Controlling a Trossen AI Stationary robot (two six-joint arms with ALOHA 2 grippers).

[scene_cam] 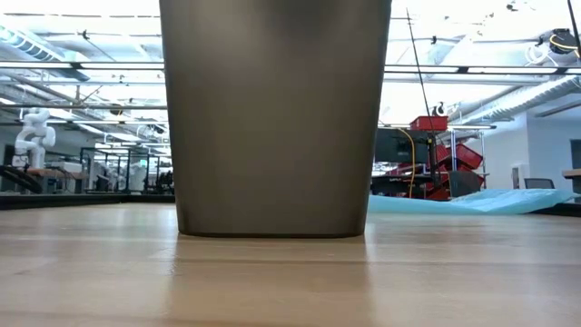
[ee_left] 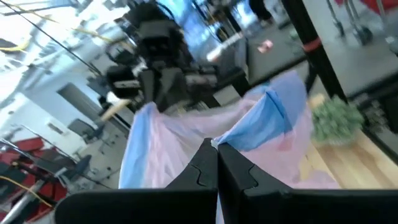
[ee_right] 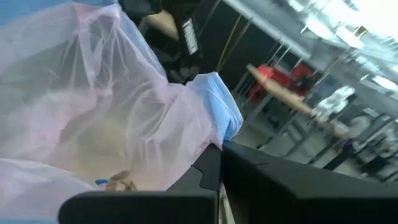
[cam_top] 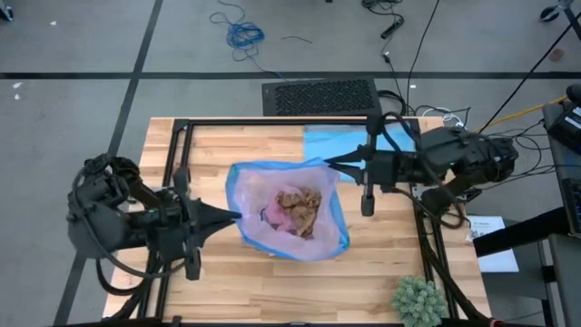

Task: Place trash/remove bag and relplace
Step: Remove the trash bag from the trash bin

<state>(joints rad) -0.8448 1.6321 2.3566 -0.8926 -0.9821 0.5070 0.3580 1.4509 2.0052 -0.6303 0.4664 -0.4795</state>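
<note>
- My left gripper has its fingers pinched together on the left rim of the bag, which lines the bin mid-table.
- My right gripper is clamped on the bag's opposite rim.
- The trash, brown wads, lies inside the bag.
- A blue bag lies flat behind.

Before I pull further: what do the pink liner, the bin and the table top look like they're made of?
The bag: thin translucent pink plastic film, crinkled, brown trash showing through it. The bin: smooth matte grey-brown wall, probably plastic, though metal can't be ruled out. The table: pale wooden planks with visible grain and joints. The left claw and right claw are each shut on the bag's rim.
</note>
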